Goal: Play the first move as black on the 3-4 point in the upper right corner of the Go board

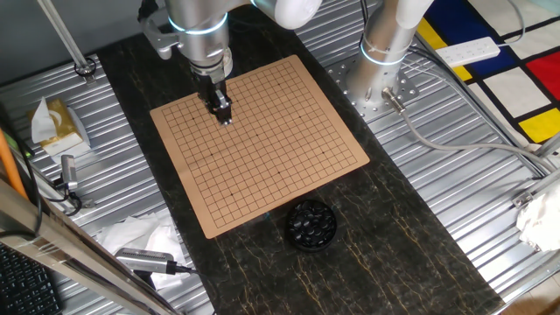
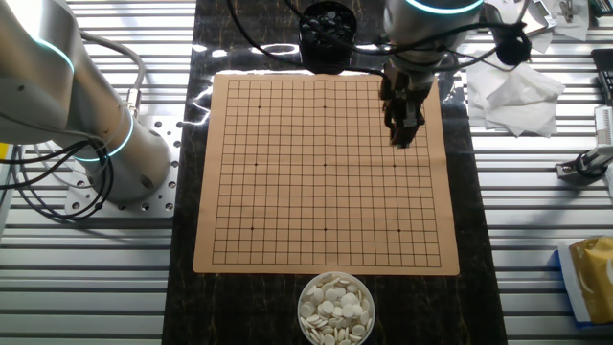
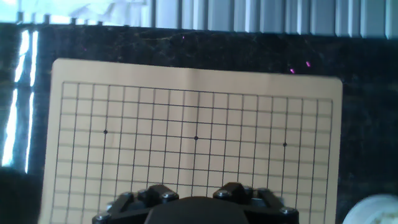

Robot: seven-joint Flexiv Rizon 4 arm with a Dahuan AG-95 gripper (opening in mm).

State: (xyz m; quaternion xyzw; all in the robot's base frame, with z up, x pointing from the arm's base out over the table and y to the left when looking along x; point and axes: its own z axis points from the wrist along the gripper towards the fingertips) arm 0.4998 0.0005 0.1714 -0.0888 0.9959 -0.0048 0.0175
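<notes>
End effector low over the Go board

The end effector [image 2: 403, 137] hangs midway along the board; its opening and any held black stone cannot be made out. No stone shows on the board [image 2: 287, 192], so placement remains.

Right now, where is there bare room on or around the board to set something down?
The whole Go board grid shows no stones; only the gripper hangs over its inner area. The dark mat strips along the board's long sides are bare. It is crowded at the board's ends, by that bowl and the white stone bowl.
</notes>
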